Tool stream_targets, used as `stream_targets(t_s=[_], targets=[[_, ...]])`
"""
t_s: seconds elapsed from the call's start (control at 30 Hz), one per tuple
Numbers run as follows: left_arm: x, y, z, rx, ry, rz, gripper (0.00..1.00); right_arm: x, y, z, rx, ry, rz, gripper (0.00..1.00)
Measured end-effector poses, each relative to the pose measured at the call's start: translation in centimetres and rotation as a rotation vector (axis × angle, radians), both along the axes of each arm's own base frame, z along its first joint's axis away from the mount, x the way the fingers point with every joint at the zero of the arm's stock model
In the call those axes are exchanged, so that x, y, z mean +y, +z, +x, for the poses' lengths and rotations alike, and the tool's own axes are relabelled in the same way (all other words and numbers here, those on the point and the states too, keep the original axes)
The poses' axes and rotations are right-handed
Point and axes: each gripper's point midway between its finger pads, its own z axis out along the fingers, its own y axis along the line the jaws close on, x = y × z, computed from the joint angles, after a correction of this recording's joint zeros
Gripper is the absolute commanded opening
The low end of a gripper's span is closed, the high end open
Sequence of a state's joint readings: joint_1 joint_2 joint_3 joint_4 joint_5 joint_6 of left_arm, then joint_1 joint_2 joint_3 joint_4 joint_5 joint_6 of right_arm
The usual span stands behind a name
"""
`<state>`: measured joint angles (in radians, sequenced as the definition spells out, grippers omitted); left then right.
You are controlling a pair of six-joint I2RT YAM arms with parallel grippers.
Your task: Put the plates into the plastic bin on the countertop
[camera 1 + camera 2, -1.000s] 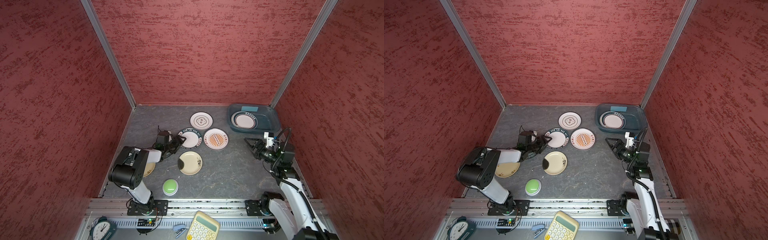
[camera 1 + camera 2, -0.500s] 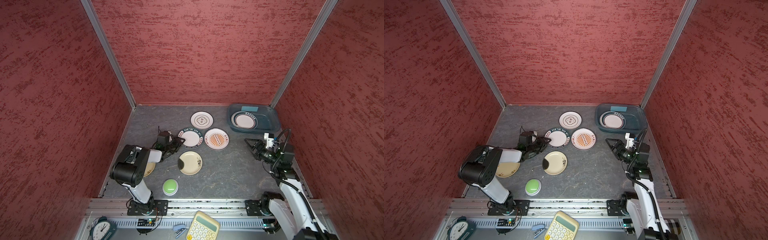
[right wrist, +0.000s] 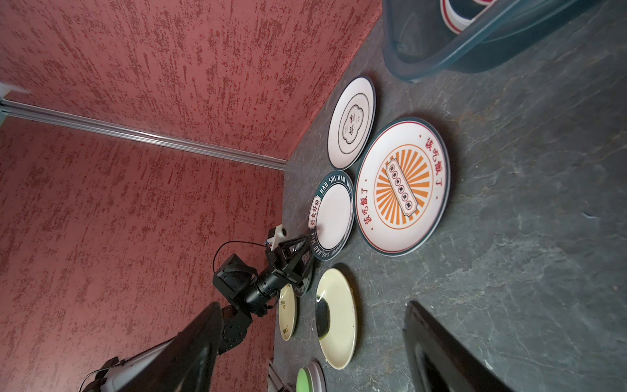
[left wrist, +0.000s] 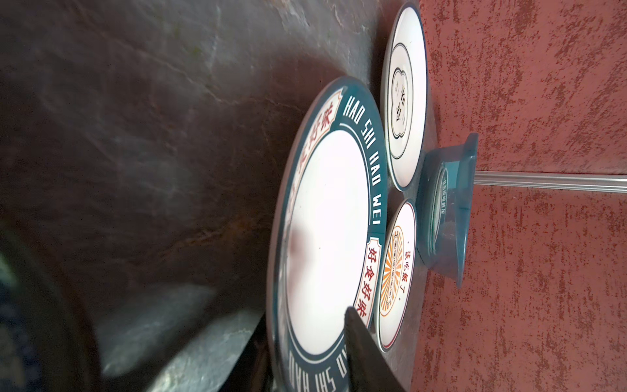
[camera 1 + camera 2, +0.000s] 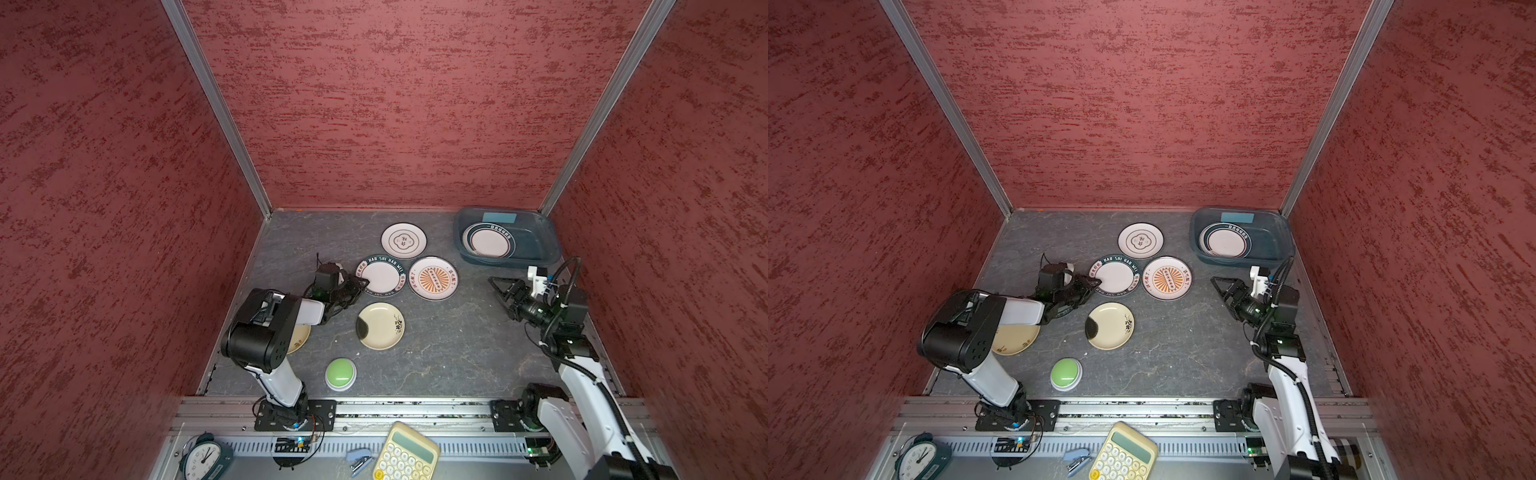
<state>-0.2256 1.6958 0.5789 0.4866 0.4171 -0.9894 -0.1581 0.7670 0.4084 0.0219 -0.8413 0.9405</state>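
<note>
Left wrist view first: the teal-rimmed plate [image 4: 327, 237] is the largest thing in the middle. It's round and shallow with a glossy white middle. The wide dark-teal band has "HAO SHI HAO WEI" in white letters, plus red characters on cream panels. One black finger [image 4: 359, 342] of the left pincer [image 5: 357, 286] lies over its rim and the other sits down beside the edge. So the rim is between the jaws, but I honestly can't tell if they're pinching it or just straddling it.

Everything sits on the desk [image 5: 457, 353], which is matte dark grey, stone-look, with pale veins. Going off that teal-rimmed plate:
- The sunburst plate [image 5: 433, 278] is just beside it, white with orange rays and red characters.
- The white plate [image 5: 403, 240] with a thin clover-shaped outline is just behind it, toward the back wall.
- The cream plate [image 5: 380, 326] with a black blot and a little sprig is near it, on the robot's side.
- A second cream plate [image 5: 1013, 338] is further that way, half hidden under the left arm.
- The green dome button [image 5: 340, 372] is well apart from it, past the cream plate.

The plastic bin [image 5: 549, 243] is well apart too, beyond the sunburst plate in the back corner. It's a see-through blue-grey tub with rounded corners and a light-blue label [image 5: 499, 217]. It has a dark-rimmed plate [image 5: 489, 242] inside.

The right pincer [image 5: 500, 296] hangs beyond the sunburst plate, jaws spread wide and holding nothing.
</note>
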Motion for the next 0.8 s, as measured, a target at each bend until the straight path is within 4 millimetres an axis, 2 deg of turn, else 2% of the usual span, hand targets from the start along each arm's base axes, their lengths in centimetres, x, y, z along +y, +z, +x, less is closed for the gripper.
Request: stream_targets(t_s=[0.13, 0.27, 0.47, 0.8], targets=[[0.0, 0.0, 0.0, 0.001, 0.002, -0.003, 0.23, 0.0, 0.0, 0.0, 0.002, -0.001, 0.003, 0.85], [0.0, 0.0, 0.0, 0.0, 0.001, -0.003, 0.07, 0.0, 0.0, 0.0, 0.003, -0.001, 0.003, 0.85], [0.0, -1.0, -0.2, 0.028, 0.006, 0.0, 0.0, 0.0, 0.0, 0.0, 0.004, -0.001, 0.004, 0.84], [0.0, -0.7, -0.2, 0.025, 0.002, -0.004, 0.0, 0.0, 0.0, 0.0, 0.004, 0.0, 0.005, 0.85]])
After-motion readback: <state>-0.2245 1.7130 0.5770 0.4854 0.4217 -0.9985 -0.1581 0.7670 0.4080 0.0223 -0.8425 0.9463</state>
